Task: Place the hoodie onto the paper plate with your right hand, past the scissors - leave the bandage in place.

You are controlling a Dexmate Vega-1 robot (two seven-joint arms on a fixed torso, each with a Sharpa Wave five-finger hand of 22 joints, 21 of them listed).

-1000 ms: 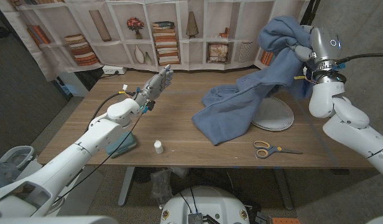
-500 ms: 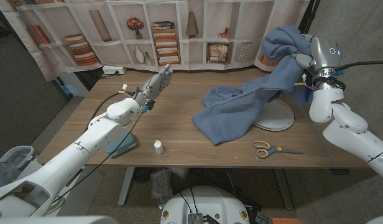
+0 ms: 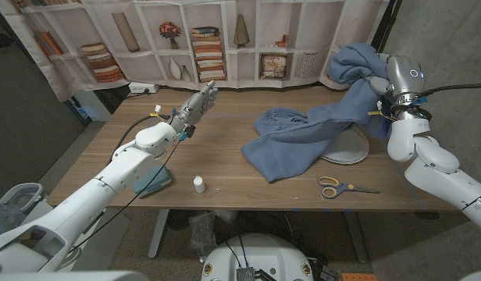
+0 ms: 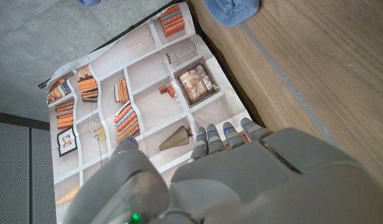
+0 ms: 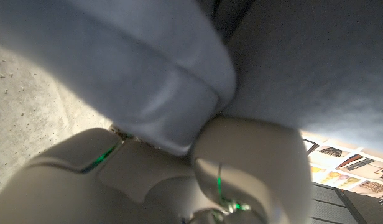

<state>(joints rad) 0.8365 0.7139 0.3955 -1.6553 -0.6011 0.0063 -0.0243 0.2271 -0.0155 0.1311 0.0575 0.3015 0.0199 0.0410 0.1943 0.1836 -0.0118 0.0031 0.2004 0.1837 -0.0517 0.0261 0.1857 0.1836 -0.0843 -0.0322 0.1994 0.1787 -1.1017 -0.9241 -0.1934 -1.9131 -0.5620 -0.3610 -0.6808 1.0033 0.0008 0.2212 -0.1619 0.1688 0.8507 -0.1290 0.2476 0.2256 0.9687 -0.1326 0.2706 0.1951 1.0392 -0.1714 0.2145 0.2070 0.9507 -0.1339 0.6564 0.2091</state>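
Observation:
My right hand [image 3: 379,78] holds the blue hoodie [image 3: 303,136] bunched up high at the table's right back. The rest of the hoodie hangs down and trails across the table to the left, draped over part of the white paper plate [image 3: 351,148]. In the right wrist view the hoodie [image 5: 253,68] presses close against my right hand [image 5: 198,174]. Yellow-handled scissors [image 3: 338,187] lie in front of the plate near the table's front edge. My left hand [image 3: 200,101] is raised over the table's left half, fingers straight and empty; the left wrist view shows its fingertips [image 4: 226,132].
A small white bottle [image 3: 199,184] stands near the front edge. A teal object [image 3: 154,183] lies under my left forearm. A printed bookshelf backdrop [image 3: 201,39] hangs behind the table. Bare wood lies between my left hand and the hoodie.
My right hand has shifted slightly with the hoodie's bunched top, lowering the cloth a little. The left arm has not moved.

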